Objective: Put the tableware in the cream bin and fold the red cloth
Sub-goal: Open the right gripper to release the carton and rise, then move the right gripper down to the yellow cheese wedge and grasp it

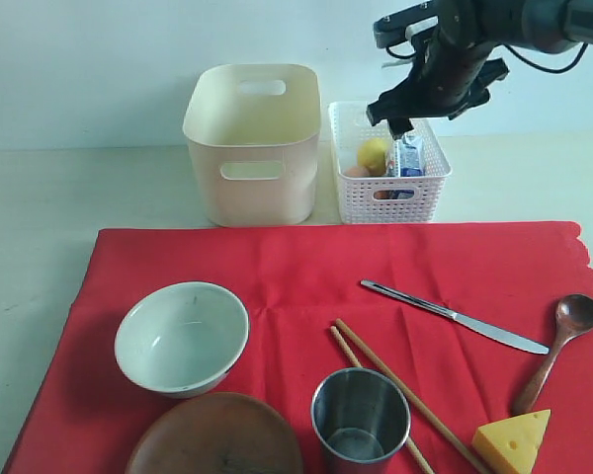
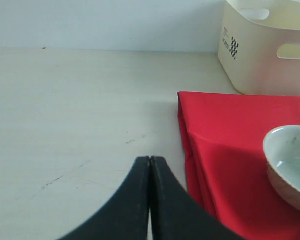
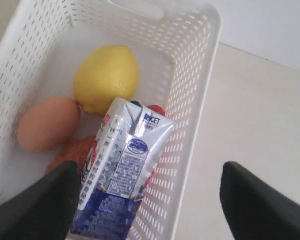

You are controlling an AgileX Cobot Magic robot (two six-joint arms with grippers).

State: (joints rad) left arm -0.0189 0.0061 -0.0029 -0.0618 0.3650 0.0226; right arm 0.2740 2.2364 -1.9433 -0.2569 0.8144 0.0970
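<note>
Hovering over the white basket [image 1: 390,202] that stands just beside the cream bin [image 1: 252,197], the right pincer [image 3: 149,202] has its jaws spread wide and holds nothing. The blue milk carton [image 3: 122,170] sits in the basket beneath the gap, clear of both fingers [image 3: 35,210], with a lemon [image 3: 106,75] and an egg [image 3: 47,122] beside it. The sensible move, I judge, is to rise straight up until the fingers are above the basket rim, so that neither catches the carton's top, and only then swing toward the tableware. All of it lies on the red cloth [image 1: 306,267] spread in front of the cream bin: bowl [image 1: 182,338], wooden plate [image 1: 217,439], steel cup [image 1: 360,417], chopsticks [image 1: 395,380], knife [image 1: 455,316] and spoon [image 1: 563,336], none yet binned. The knife and spoon lie flat, so a low, square approach across their handles should serve best. The left pincer [image 2: 150,162] is closed on nothing, held well above bare worktop [image 2: 80,110] on the cream bin's side away from the basket, just off the cloth's edge.
</note>
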